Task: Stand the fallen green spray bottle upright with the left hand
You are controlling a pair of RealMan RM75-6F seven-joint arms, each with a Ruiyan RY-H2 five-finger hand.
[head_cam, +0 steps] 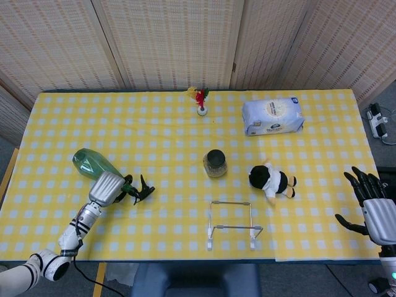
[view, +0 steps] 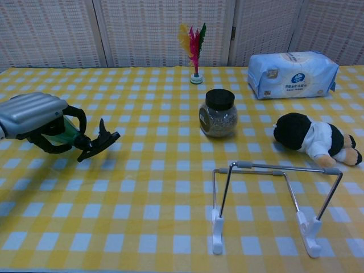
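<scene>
The green spray bottle (head_cam: 91, 163) lies tilted at the table's left, its black trigger head (head_cam: 142, 191) pointing right and lifted off the yellow checked cloth. My left hand (head_cam: 106, 189) grips the bottle's neck from above, fingers curled around it. In the chest view the left hand (view: 31, 115) covers most of the bottle (view: 63, 129), and the trigger head (view: 98, 146) hangs above its shadow. My right hand (head_cam: 376, 213) stays at the table's right edge, fingers spread, holding nothing.
A dark-lidded jar (head_cam: 215, 163) stands mid-table, with a wire stand (head_cam: 232, 226) in front of it. A plush toy (head_cam: 272, 180) lies to the right. A tissue pack (head_cam: 273, 116) and a feather shuttlecock (head_cam: 200, 101) sit near the far edge.
</scene>
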